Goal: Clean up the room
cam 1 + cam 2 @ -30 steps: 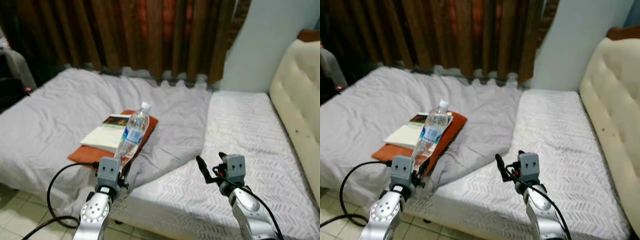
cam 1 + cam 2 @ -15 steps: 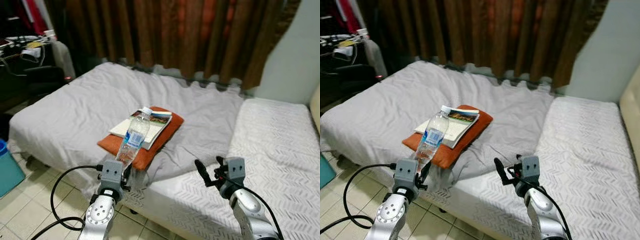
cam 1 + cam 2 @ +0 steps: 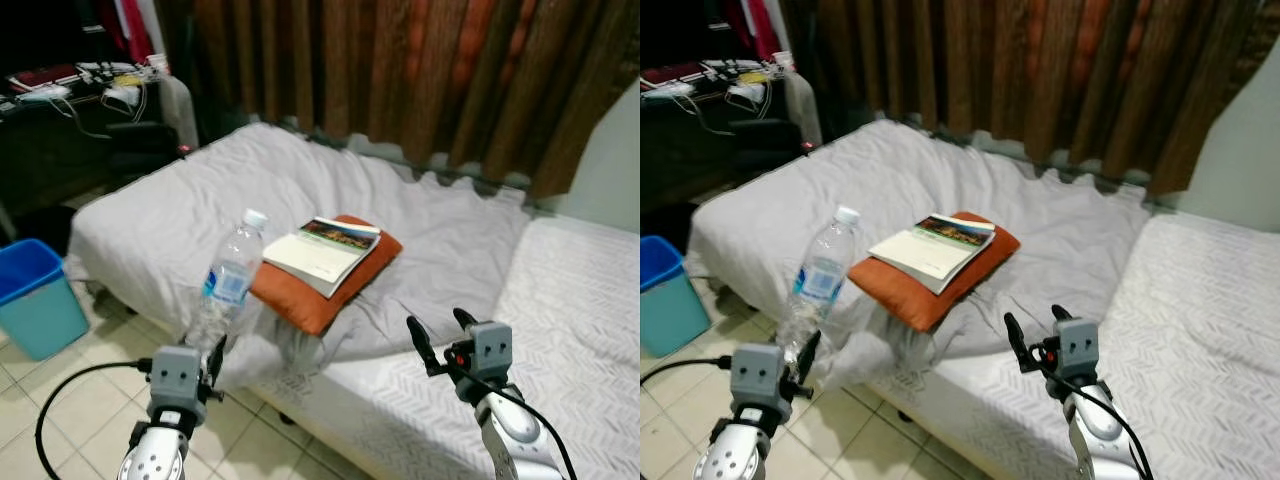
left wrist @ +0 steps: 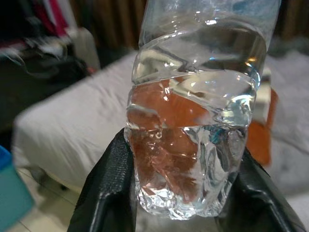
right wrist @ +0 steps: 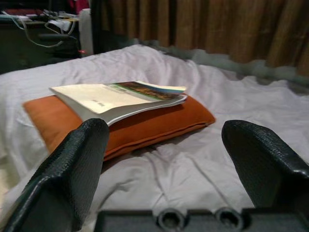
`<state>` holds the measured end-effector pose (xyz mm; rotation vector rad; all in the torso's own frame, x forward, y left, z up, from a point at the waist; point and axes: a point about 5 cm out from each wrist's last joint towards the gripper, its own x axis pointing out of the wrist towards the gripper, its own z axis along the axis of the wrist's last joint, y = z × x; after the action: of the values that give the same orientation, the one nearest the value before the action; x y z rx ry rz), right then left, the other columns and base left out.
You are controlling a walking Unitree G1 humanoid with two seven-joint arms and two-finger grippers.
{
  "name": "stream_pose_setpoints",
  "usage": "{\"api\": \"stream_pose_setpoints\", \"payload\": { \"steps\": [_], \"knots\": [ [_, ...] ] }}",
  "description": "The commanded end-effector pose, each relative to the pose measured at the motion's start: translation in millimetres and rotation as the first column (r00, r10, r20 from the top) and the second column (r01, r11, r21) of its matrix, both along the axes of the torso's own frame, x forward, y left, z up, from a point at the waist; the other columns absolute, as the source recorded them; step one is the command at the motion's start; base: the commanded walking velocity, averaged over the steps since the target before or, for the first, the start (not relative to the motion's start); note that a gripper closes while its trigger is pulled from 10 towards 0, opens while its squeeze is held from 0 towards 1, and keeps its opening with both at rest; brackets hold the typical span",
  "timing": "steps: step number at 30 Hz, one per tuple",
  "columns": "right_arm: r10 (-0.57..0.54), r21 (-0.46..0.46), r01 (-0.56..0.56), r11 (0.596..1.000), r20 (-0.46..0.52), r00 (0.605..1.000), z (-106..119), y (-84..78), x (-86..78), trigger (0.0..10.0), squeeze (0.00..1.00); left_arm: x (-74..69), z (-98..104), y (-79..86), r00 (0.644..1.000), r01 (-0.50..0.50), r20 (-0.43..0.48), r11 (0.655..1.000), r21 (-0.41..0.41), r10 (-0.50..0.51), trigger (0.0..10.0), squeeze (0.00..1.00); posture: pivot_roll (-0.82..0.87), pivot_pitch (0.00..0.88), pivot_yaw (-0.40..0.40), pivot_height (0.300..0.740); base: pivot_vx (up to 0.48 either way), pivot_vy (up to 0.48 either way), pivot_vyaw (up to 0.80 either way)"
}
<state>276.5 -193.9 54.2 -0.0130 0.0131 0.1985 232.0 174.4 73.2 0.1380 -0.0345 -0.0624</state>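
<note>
The left end effector (image 4: 181, 193) clamps the base of a clear, ribbed plastic water bottle (image 3: 228, 285), its blue label too blurred to read, held up before the bed (image 3: 160, 230). The right end effector (image 3: 440, 338) hangs spread and empty near a soft-cover book (image 3: 322, 251) lying on an orange cushion (image 3: 310, 296).

The water bottle (image 3: 229, 287) is clear plastic with a white cap and a blue-and-white label round its upper half. It stands nearly upright, leaning slightly to the right, in the lower left of the left eye view, its base clamped between the black fingers (image 4: 107, 188) of the left gripper (image 3: 200, 352) (the pads press both sides of the crumpled lower part). A little water sits in the bottom. Its cap reaches up to the middle left of the frame, in front of the grey bed sheet (image 3: 180, 220).
</note>
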Motion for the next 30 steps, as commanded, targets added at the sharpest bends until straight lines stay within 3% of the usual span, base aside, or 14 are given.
{"api": "stream_pose_setpoints", "payload": {
  "steps": [1, 5, 13, 30],
  "knots": [
    [0.003, 0.014, -0.003, 1.000, 0.003, 1.000, 1, -0.1, 0.7, 10.0, 0.00, 7.0, 16, -15.8, 0.996, 0.044, 0.073, 0.999, 0.006, -0.045, 10.0, 0.00, 0.04, 0.000, -0.021, 0.740, 0.000, 0.000, 0.52],
    [0.080, 0.025, -0.080, 0.996, -0.018, 0.997, -2, 11.4, 4.6, 10.0, 0.00, 13.3, 13, -20.3, 0.999, 0.014, 0.046, 0.999, 0.048, -0.017, 10.0, 0.00, 0.04, 0.000, -0.020, 0.740, 0.000, 0.000, 0.52],
    [0.169, 0.042, -0.167, 0.985, -0.049, 0.984, -3, 23.9, 8.9, 10.0, 0.00, 23.9, 7, -14.8, 0.999, -0.024, -0.029, 0.998, 0.056, 0.026, 10.0, 0.00, 0.06, 0.000, -0.021, 0.740, 0.000, 0.000, 0.51],
    [0.229, 0.039, -0.227, 0.973, -0.075, 0.971, -9, 30.3, 6.5, 10.0, 0.00, 18.5, -3, -17.9, 0.998, -0.013, -0.055, 0.995, 0.102, 0.019, 10.0, 0.00, 0.07, 0.000, -0.024, 0.740, 0.000, 0.000, 0.50]
  ]
}}
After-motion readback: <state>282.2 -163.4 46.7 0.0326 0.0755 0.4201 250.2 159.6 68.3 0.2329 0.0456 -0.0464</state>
